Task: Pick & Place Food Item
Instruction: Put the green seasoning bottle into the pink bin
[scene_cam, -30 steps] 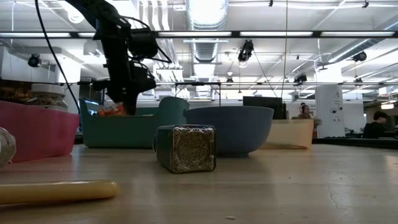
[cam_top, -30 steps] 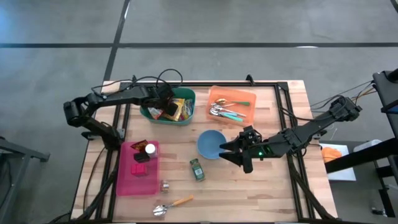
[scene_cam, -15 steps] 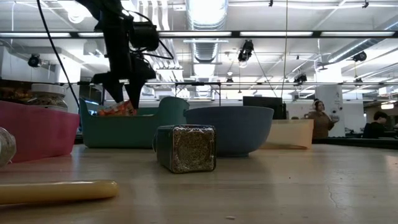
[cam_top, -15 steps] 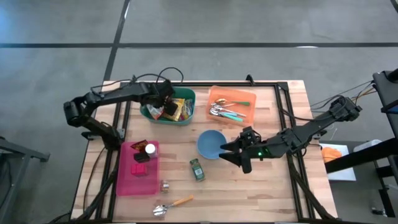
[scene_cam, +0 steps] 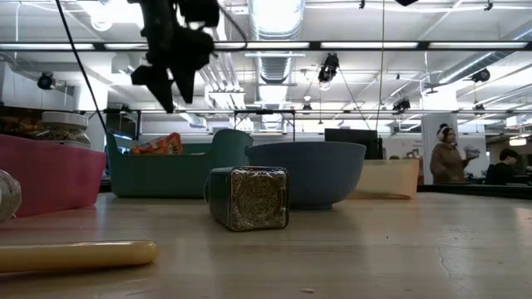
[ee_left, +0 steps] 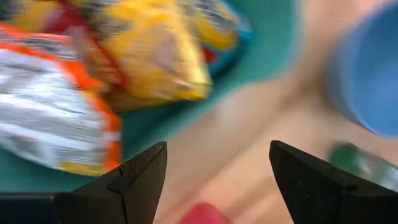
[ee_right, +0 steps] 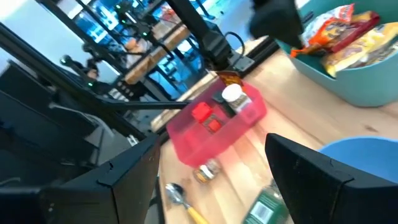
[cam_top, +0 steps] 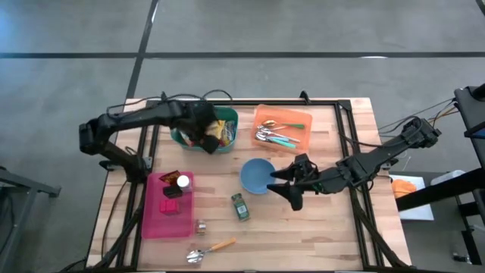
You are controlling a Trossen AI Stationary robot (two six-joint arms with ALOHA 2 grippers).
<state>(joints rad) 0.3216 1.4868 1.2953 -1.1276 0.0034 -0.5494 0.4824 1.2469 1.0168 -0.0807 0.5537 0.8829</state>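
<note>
Over by the table's far left corner, the left gripper (cam_top: 203,136) hangs above the teal bin (cam_top: 227,145), pointing nearly straight down, its fingers spread apart with nothing between them. Under it the food lies heaped in that bin: an orange-and-silver snack bag (ee_left: 53,115) and a yellow snack bag (ee_left: 149,53) leaning on each other. From where I stand these look feather-light, soft and puffed with air, the foil likely slick, and whatever is inside probably crushes easily. I would pinch one by its crimped end seam or a loose upper corner, gently, and not squeeze the belly, where the film would only slide or buckle. The orange-and-silver one sits nearest the bin's wall and looks the easier to single out.

Further right along the far edge stands the orange tray (cam_top: 299,117) of cutlery. Toward the middle of the table sits the blue bowl (cam_top: 258,176), with a green spice jar (cam_top: 240,206) just on its near side. Beside the bowl's right, the right gripper (cam_top: 286,182) waits above the wood, fingers parted and empty.
</note>
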